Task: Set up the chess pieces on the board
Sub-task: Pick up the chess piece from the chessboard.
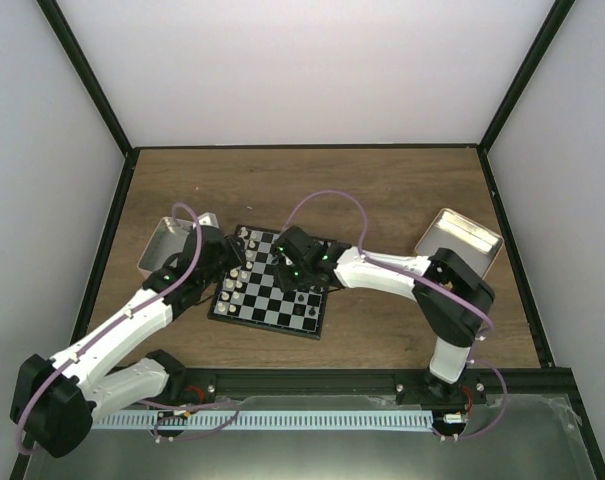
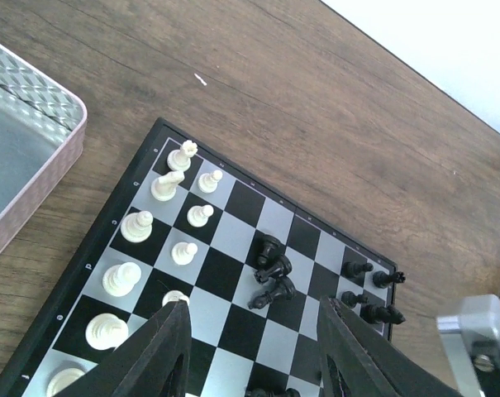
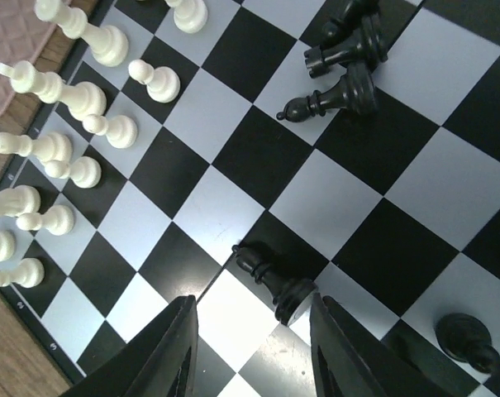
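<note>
One high fixed camera, two close wrist cameras, all meeting on the board (image 1: pixel 267 305).

The top camera sits above and behind the arm bases (image 1: pixel 442 385) and looks down and forward over the whole table (image 1: pixel 382 190) to the back wall (image 1: pixel 302 70), far enough to hold both arms. The left wrist camera looks slantwise down past its fingers (image 2: pixel 159 356) over most of the board, with a tin (image 2: pixel 26 157) at left and bare wood beyond. The right wrist camera is much nearer, almost straight down on a few squares. Both wrist views share the fallen black pieces (image 3: pixel 349 91) mid-board and the white pieces (image 3: pixel 105 41).
</note>
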`<state>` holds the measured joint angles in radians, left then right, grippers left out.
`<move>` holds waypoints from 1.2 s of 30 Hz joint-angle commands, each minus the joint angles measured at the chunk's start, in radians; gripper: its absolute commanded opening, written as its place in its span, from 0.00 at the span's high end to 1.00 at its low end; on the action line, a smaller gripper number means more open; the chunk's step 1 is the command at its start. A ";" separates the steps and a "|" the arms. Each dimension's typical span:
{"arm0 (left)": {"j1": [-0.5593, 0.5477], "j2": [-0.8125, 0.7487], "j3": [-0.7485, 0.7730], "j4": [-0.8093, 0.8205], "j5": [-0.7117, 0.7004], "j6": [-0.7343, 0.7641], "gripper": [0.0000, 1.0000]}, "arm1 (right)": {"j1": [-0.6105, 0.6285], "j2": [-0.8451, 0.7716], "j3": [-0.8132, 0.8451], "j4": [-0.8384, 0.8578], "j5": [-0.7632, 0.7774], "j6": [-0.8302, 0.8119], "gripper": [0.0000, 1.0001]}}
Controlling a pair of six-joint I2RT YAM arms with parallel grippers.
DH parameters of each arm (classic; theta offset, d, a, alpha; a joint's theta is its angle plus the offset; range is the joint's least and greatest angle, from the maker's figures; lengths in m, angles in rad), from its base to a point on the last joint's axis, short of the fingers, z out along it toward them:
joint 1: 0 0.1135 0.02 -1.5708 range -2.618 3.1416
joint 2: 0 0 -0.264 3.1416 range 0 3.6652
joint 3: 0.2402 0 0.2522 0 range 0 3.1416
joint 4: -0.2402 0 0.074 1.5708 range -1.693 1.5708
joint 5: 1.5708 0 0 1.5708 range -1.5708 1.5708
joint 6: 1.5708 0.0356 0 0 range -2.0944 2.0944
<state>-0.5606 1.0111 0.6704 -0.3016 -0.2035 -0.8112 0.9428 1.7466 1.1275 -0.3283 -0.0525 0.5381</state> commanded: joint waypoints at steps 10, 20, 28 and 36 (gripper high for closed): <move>0.013 0.005 -0.031 0.054 0.039 -0.005 0.55 | 0.012 0.090 0.084 -0.054 0.065 0.030 0.68; 0.014 0.013 -0.034 0.068 0.079 -0.003 0.55 | 0.012 0.115 0.082 -0.031 0.089 0.041 0.73; 0.013 0.014 -0.051 0.097 0.126 -0.002 0.55 | 0.011 0.123 0.068 -0.005 0.087 0.048 0.83; 0.013 0.039 -0.139 0.254 0.335 -0.008 0.54 | 0.004 0.056 0.001 0.090 0.080 0.031 0.91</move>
<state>-0.5507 1.0283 0.5678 -0.1516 -0.0013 -0.8104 0.9470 1.8557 1.1603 -0.3088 0.0208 0.5835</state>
